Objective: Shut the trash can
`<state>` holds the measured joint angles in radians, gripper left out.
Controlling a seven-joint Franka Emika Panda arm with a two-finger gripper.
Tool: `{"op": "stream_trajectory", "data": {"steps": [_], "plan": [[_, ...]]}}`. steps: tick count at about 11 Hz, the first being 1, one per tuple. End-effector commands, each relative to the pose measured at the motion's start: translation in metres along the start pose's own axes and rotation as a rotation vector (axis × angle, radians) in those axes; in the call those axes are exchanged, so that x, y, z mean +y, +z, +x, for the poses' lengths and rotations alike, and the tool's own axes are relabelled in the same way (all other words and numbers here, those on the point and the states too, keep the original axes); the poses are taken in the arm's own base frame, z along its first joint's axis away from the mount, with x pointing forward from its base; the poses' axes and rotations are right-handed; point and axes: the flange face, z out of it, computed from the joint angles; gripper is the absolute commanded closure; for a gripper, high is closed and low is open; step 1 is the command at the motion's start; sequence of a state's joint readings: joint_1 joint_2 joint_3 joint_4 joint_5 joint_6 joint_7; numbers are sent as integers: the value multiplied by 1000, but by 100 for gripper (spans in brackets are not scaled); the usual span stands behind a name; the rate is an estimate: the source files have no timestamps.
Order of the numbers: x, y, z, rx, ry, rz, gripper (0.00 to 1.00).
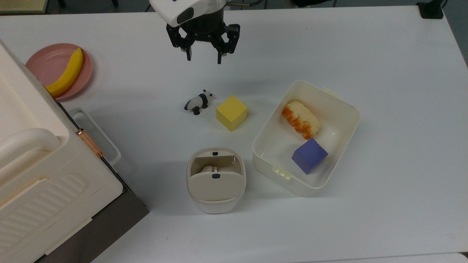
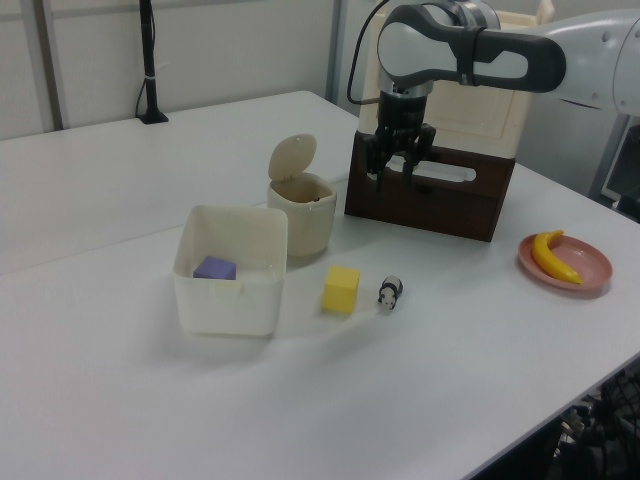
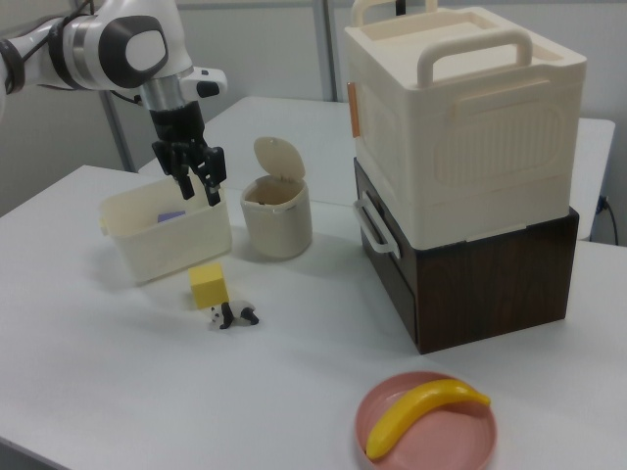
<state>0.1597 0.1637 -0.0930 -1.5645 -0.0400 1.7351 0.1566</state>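
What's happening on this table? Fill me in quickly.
A Franka arm is meant to close the trash can, whose lid stands upright and open. The gripper hangs in the air above the table, well away from the can, jaws apart and holding nothing. Nearby sit a toy panda, a yellow cube, and a white container holding a purple cube and a piece of bread. Nothing has been touched yet.

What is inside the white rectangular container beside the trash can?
The white container holds a purple cube and an orange-edged bread-like piece. In the right view its wall hides the contents except a sliver of purple.
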Motion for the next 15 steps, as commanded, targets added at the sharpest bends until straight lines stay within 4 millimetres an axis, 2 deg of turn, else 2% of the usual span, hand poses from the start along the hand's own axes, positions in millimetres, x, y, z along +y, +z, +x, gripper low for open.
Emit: {"op": "stream_trajectory", "data": {"steps": [1, 2, 5, 8, 11, 13, 15], "plan": [[-2, 3, 12, 81, -34, 56, 93], [-3, -4, 22, 146, -31, 65, 100], [-11, 6, 71, 322, -8, 72, 100], [-23, 10, 120, 585, 71, 117, 100], [-31, 1, 141, 818, 122, 177, 100], [-31, 0, 149, 846, 121, 175, 100], [-26, 12, 152, 832, 114, 146, 100]]}}
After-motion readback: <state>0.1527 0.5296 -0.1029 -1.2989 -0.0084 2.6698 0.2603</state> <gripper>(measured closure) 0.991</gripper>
